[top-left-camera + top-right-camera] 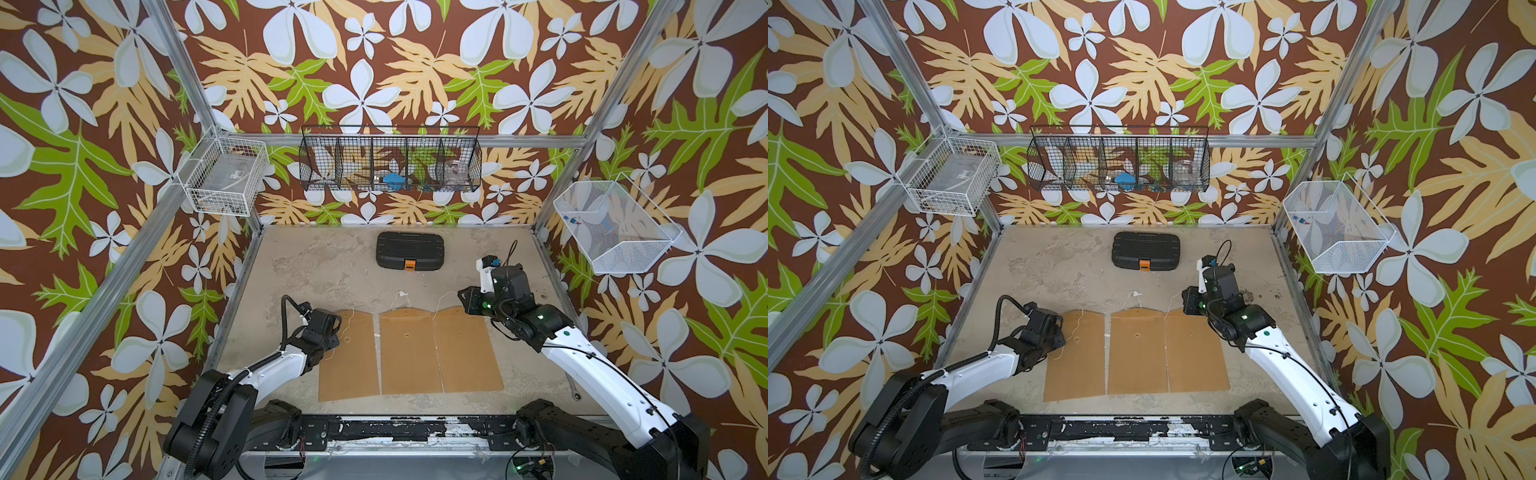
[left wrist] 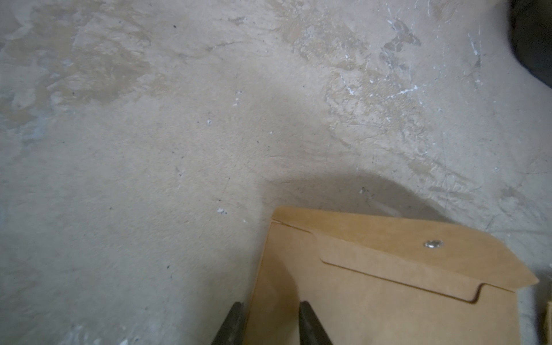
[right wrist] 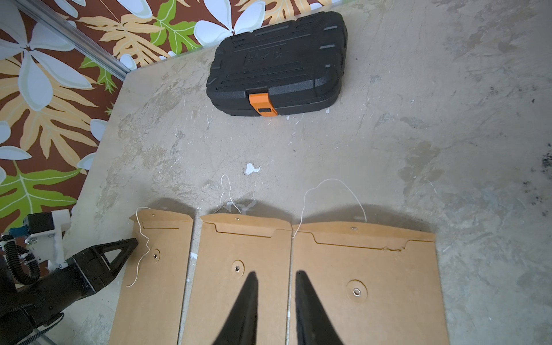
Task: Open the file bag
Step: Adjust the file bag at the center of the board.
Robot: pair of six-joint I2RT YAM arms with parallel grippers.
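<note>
The leftmost file bag (image 1: 353, 365) lies lengthwise, flap at the far end, its left edge running between the parted, empty left fingers (image 2: 309, 324); the right fingers (image 3: 246, 301), also parted, are farther.

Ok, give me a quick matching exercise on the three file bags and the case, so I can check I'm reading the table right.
Things:
1. left file bag
2. middle file bag
3. right file bag
4. black tool case

States:
A. orange latch on its front
B. torn flap edge
C. string draped over its own front
D. a file bag on either side

Pairs: 1-C, 2-D, 3-B, 4-A.
</note>
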